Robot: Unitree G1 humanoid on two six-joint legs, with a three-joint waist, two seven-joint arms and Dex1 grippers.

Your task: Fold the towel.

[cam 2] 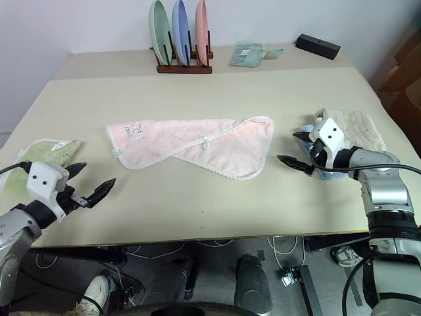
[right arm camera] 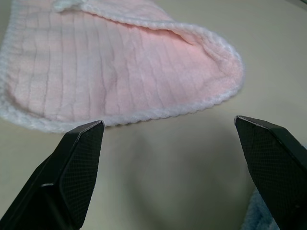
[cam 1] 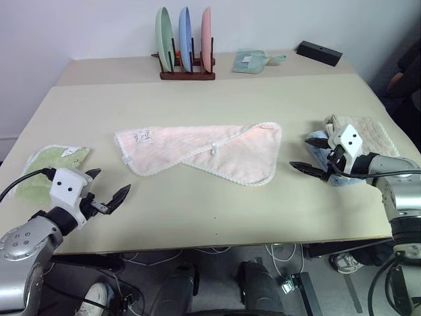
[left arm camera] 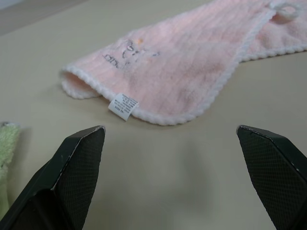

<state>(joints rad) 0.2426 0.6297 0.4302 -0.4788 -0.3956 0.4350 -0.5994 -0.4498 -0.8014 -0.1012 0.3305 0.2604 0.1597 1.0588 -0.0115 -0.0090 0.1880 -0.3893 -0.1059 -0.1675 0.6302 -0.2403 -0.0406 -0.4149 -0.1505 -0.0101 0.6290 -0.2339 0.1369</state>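
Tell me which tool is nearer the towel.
Right. The right tool sits just off the towel at its rounded end; the left tool is farther, in front of its label corner.

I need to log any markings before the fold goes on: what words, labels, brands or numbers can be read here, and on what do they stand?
No text can be read.
Small white label on the edge of the pale pink terry towel with white scalloped edging: printed lines, too small to read.
Dark embroidered mark on the same towel: blurred, unreadable.
White tag on the light green terry cloth: too small to read.
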